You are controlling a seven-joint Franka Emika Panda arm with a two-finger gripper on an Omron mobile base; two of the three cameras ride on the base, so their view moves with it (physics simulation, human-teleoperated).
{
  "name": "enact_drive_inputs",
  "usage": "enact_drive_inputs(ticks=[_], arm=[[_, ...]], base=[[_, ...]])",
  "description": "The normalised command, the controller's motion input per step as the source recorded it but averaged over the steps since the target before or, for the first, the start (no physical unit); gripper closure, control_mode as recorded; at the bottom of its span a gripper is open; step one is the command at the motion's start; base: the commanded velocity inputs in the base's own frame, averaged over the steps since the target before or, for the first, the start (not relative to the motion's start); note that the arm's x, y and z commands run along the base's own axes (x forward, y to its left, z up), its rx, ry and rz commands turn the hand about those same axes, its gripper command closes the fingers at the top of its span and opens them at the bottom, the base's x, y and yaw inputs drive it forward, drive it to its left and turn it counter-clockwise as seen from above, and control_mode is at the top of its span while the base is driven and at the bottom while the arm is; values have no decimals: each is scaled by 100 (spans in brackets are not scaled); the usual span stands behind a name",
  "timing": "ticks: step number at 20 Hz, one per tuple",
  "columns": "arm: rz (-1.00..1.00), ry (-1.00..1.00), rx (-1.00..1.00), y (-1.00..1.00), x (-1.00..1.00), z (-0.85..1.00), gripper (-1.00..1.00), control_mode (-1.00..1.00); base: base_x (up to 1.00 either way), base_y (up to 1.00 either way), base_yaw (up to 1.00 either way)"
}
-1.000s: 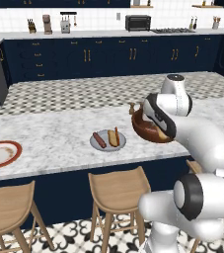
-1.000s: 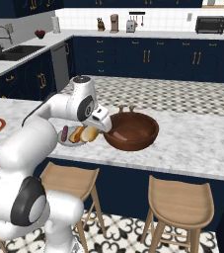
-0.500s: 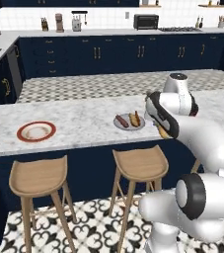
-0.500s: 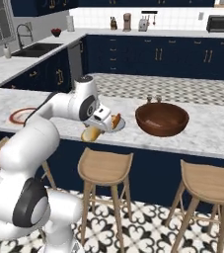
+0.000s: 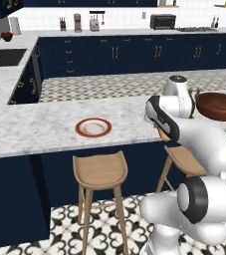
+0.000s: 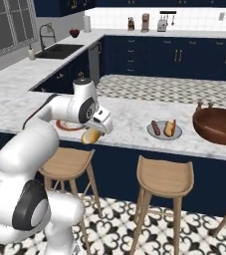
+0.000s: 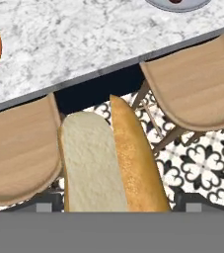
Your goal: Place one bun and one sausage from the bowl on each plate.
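No readable writing anywhere. Left base view: red-rimmed plate (image 5: 93, 127) on the marble counter (image 5: 30, 127); wooden bowl (image 5: 219, 105) cut off at the right edge. Right base view: gripper (image 6: 95, 133) pinching a bun (image 6: 90, 136) beyond the counter edge, grey plate (image 6: 164, 130) holding bun and sausage. Hand view: the bun above stools (image 7: 197, 84), fingertips barely visible.

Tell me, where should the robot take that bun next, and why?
Probably over to the red-rimmed plate, then lower it there. The gripper holds a bun out past the counter edge, above the stools. The grey plate already has a bun and sausage, while the red-rimmed plate looks bare.
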Motion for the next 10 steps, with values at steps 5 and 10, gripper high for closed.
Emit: enact_drive_inputs(ticks=[5, 10], arm=[[0, 0, 0, 0, 0, 0, 100, 100], [0, 0, 0, 0, 0, 0, 100, 100]], base=[[42, 100, 0], [59, 28, 0]])
